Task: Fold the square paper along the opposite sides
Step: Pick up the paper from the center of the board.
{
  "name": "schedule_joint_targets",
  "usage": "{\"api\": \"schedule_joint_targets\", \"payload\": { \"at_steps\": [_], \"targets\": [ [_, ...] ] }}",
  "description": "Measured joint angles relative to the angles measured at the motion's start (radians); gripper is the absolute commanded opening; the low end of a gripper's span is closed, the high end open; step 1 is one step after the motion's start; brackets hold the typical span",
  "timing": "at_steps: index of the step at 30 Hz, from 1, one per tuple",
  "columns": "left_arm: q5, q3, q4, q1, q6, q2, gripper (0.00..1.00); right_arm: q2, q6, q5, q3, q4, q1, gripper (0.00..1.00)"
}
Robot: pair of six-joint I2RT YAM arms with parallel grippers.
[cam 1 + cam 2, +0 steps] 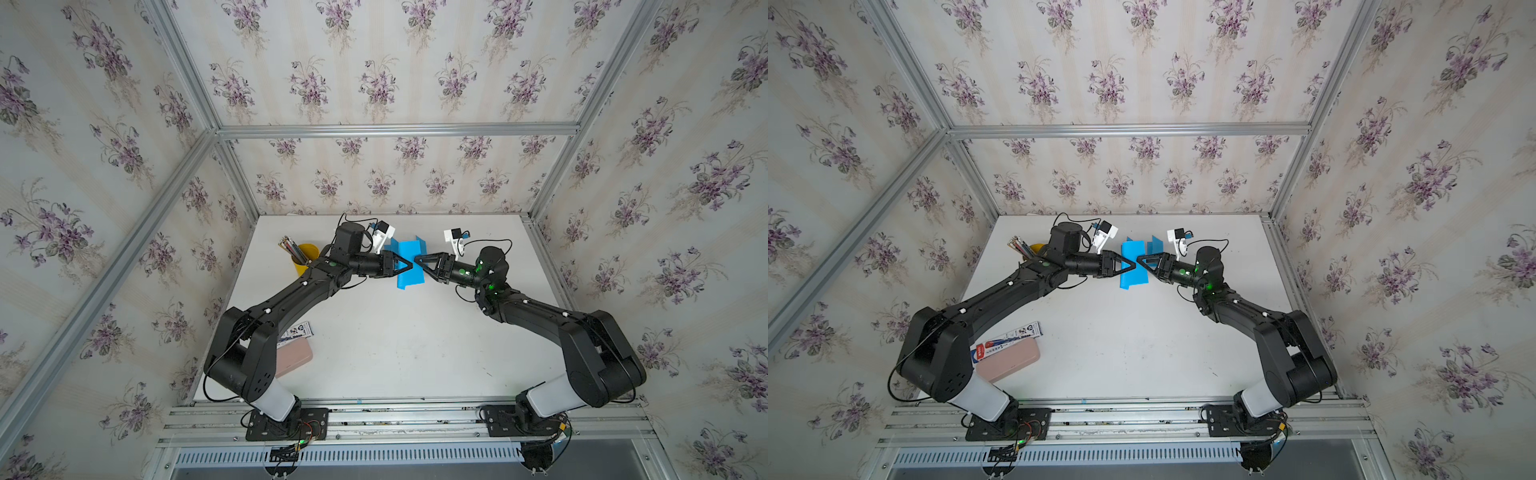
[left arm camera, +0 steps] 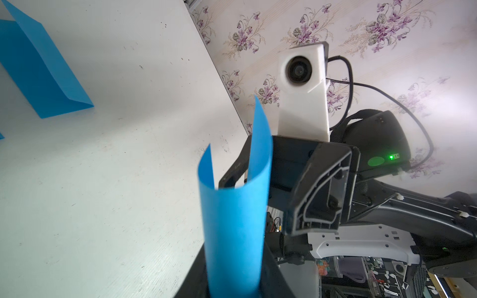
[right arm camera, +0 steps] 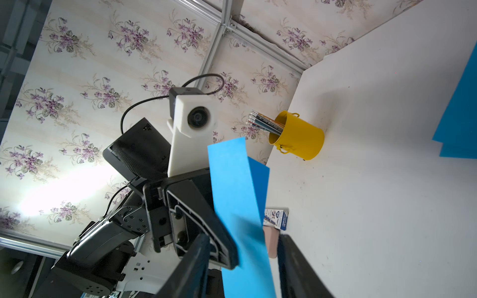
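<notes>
blue paper [image 1: 407,250], creased, side flaps upright

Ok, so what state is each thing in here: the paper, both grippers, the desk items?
blue paper: partly folded, sides raised, not flat.
left gripper: part open around the paper's curled side, as far as its wrist view shows.
right gripper: open, jaws astride the paper.
yellow cup: upright, holding pencils.
pink case: closed, lying flat.
pen box: lying flat beside the pink case.
</notes>
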Motion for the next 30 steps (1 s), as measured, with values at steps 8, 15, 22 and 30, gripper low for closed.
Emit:
{"api": "schedule_joint_targets", "payload": {
  "at_steps": [8,15,22,30],
  "targets": [
    [0.005,-0.002,0.012,0.000,-0.003,0.000,0.30,0.001,0.023,-0.002,0.002,0.020,-0.002,0.02],
    [0.002,0.040,-0.039,0.005,0.027,0.000,0.50,-0.044,-0.026,0.003,-0.002,-0.018,-0.009,0.00],
    [0.009,0.053,-0.038,0.074,0.022,-0.027,0.67,-0.107,-0.107,0.014,0.018,-0.118,-0.037,0.00],
    [0.065,-0.006,0.071,0.111,-0.056,-0.037,0.70,-0.139,-0.158,0.002,0.102,-0.187,-0.050,0.00]
  ]
}}
